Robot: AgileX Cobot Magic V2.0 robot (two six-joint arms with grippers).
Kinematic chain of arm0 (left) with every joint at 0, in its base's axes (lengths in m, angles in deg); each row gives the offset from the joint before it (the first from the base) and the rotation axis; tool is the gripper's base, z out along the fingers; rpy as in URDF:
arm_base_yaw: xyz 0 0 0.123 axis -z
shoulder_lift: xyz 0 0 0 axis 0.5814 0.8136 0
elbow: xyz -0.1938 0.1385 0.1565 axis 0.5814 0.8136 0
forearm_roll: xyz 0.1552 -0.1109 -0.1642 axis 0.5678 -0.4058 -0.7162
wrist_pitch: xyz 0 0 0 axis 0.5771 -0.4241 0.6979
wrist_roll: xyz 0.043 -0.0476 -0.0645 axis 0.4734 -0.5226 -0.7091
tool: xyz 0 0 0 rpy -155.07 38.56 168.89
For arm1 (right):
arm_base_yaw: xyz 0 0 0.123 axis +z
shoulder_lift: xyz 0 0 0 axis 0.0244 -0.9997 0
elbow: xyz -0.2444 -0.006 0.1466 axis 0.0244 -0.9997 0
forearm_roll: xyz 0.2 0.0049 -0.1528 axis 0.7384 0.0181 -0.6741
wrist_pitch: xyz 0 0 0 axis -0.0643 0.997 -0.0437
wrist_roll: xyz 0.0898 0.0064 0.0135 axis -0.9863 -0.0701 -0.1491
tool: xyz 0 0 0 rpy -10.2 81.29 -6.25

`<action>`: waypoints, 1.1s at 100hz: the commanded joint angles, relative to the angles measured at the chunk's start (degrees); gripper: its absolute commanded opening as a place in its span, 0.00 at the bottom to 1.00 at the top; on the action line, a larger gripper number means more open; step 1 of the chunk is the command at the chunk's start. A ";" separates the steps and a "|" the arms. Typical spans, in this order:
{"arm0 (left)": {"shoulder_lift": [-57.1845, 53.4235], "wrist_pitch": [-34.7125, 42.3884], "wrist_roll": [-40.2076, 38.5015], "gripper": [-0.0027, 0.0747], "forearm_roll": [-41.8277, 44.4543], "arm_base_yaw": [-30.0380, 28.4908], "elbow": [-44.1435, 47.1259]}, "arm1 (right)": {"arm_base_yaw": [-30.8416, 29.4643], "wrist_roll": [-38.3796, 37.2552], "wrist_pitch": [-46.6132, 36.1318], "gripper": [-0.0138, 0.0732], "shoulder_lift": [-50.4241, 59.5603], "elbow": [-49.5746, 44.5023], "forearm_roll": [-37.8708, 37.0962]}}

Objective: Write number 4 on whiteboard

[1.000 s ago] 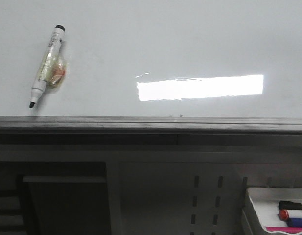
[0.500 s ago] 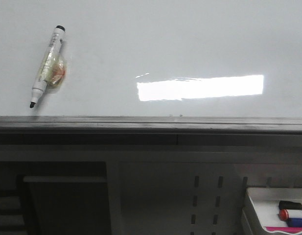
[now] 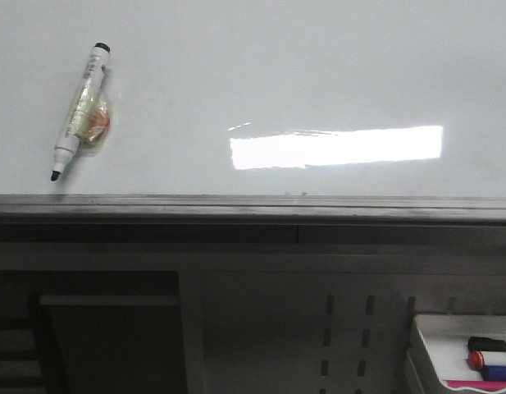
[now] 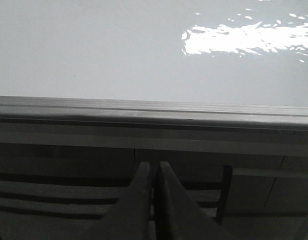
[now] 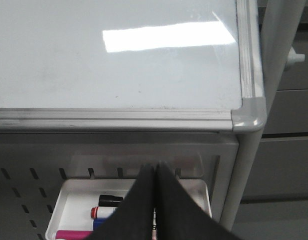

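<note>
The whiteboard [image 3: 318, 74] fills the upper part of the front view, glossy and blank, with a grey metal ledge [image 3: 253, 207] along its lower edge. No number 4 shows on it. A white marker with a black tip [image 3: 77, 111] is stuck on the board at the upper left, held by a yellowish pad. Neither gripper shows in the front view. My left gripper [image 4: 154, 166] is shut and empty, below the ledge [image 4: 154, 116]. My right gripper [image 5: 154, 166] is shut and empty, over the small white tray [image 5: 69, 195], below the board's right corner [image 5: 248, 117].
A small white tray [image 3: 437, 345] at the lower right holds a black cap [image 3: 487, 344], a red-capped marker [image 3: 490, 359], a blue one and a pink one [image 5: 74, 234]. A perforated grey panel [image 3: 343, 328] stands under the ledge. A grey post [image 5: 253, 165] stands right of the tray.
</note>
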 commanded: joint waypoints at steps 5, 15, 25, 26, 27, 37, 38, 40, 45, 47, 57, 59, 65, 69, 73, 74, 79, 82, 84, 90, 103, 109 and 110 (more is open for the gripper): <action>-1.45 4.89 -0.21 0.01 0.17 0.33 2.00 | -0.44 0.19 -5.84 0.08 1.01 -1.18 0.02; -1.45 6.47 -0.21 0.01 0.17 0.33 2.00 | -0.44 0.19 -7.82 0.08 1.01 -1.18 -0.25; -1.45 10.08 -0.21 0.01 0.29 0.33 2.00 | -0.44 0.19 -12.57 0.08 1.01 -1.18 -1.22; -1.45 10.55 -0.21 0.01 0.29 0.33 2.00 | -0.44 0.19 -12.87 0.08 0.91 -1.18 -1.22; -1.45 10.81 -0.21 0.01 0.29 0.33 2.00 | -0.44 0.19 -12.92 0.08 0.92 -1.18 -1.22; -1.45 13.27 -0.21 0.01 0.29 0.33 2.00 | -0.44 0.19 -12.62 0.08 0.49 -1.18 -0.23; -1.45 13.38 -0.21 0.01 0.17 0.33 2.00 | -0.44 0.19 -12.62 0.08 0.38 -1.18 0.02; -1.45 13.36 -0.21 0.01 0.03 0.33 2.00 | -0.44 0.19 -12.62 0.08 0.11 -1.18 0.67; -1.33 13.36 -0.21 0.01 -0.13 0.33 2.00 | -0.44 0.19 -12.44 0.08 -0.64 -1.06 2.69; -1.21 13.36 -0.21 0.01 -0.13 0.33 2.00 | -0.44 0.19 -12.27 0.08 -1.09 -0.95 3.13; 0.34 13.02 -0.21 0.01 -0.13 0.33 1.87 | -0.44 0.19 -11.34 0.08 -4.19 -0.24 4.28; 0.66 12.88 -0.21 0.01 -0.13 0.33 1.89 | -0.44 0.19 -11.34 0.08 -4.69 -0.06 4.28; 2.37 12.88 -0.21 0.01 -0.13 0.33 1.65 | -0.44 0.19 -11.38 0.08 -6.73 0.36 4.28; 3.62 12.88 -0.21 0.01 -0.13 0.33 1.52 | -0.44 0.19 -11.38 0.08 -8.23 0.81 4.28; 4.64 12.88 -0.21 0.01 -0.13 0.33 1.41 | -0.44 0.19 -11.62 0.08 -9.61 0.94 4.28; 5.04 12.88 -0.21 0.01 -0.13 0.33 1.41 | -0.44 0.19 -11.83 0.08 -9.82 0.94 4.28; 6.31 12.98 -0.21 0.01 -0.13 0.33 1.29 | -0.44 0.19 -12.09 0.08 -11.10 0.94 4.28; 6.94 12.98 -0.21 0.01 -0.13 0.33 1.27 | -0.44 0.19 -12.24 0.08 -11.80 0.94 4.28; 7.37 13.12 -0.21 0.01 -0.13 0.33 1.27 | -0.44 0.19 -12.22 0.08 -12.02 0.94 4.28; 8.23 13.56 -0.21 0.01 -0.13 0.33 1.18 | -0.44 0.19 -12.62 0.08 -12.58 0.94 4.28; 8.67 14.15 -0.21 0.01 -0.13 0.33 1.18 | -0.44 0.19 -13.10 0.08 -12.68 0.94 4.28; 8.67 14.15 -0.21 0.01 -0.13 0.33 1.18 | -0.44 0.19 -13.10 0.08 -12.68 0.94 4.28; 8.67 14.15 -0.21 0.01 -0.13 0.33 1.18 | -0.44 0.19 -13.10 0.08 -12.68 0.94 4.28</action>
